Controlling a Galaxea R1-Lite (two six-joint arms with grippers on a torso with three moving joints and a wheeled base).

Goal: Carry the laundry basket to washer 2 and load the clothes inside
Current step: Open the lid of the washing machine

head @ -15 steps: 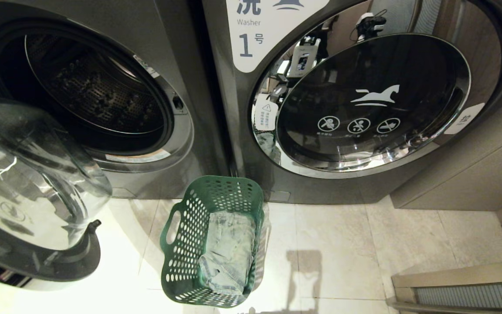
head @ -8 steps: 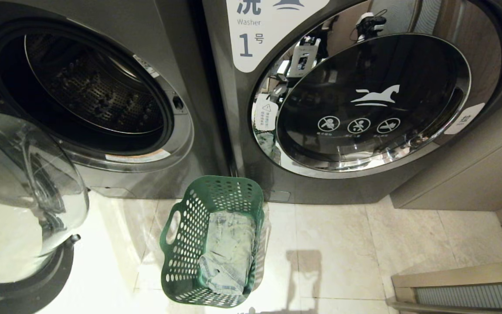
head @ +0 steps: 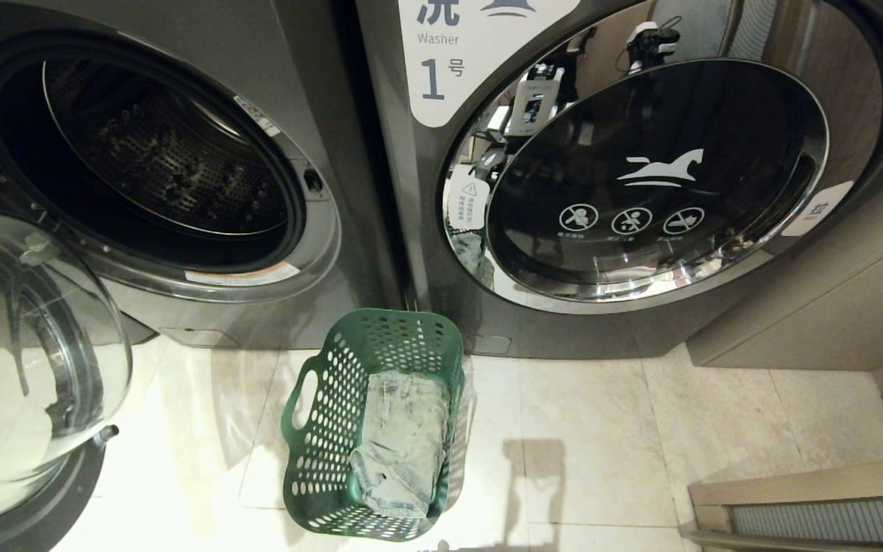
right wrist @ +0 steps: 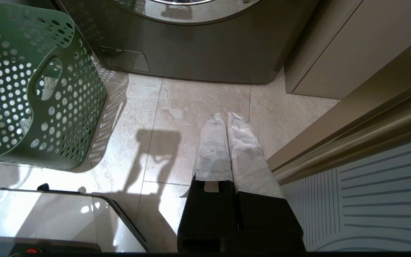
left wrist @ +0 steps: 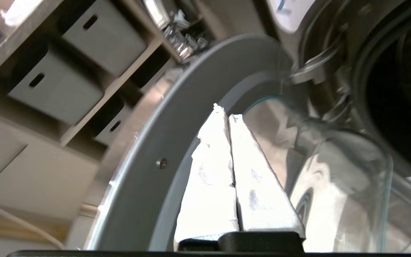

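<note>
Washer 2 (head: 165, 169) is the dark grey machine at left; its number label is out of view. Its drum is open and its glass door (head: 27, 360) hangs swung out to the left. In the left wrist view my left gripper (left wrist: 227, 111) is shut and empty, its white-wrapped fingertips close against the door's grey inner rim (left wrist: 177, 117). The green laundry basket (head: 372, 422) stands on the floor between the two washers, with the pale denim clothes (head: 403, 437) folded inside. My right gripper (right wrist: 226, 117) hangs shut over the tiles, to the right of the basket (right wrist: 30, 89).
The washer marked 1 (head: 656, 176) at right has its door closed. A beige cabinet (head: 832, 307) and a ridged panel (head: 817, 514) bound the right side. Grey storage bins (left wrist: 55, 89) sit on shelves beyond the open door. A glossy dark-edged panel (right wrist: 48, 217) lies below the basket.
The glass door has swung further open, away from the drum and toward the left edge of the head view. Basket, clothes and right arm have stayed put.
</note>
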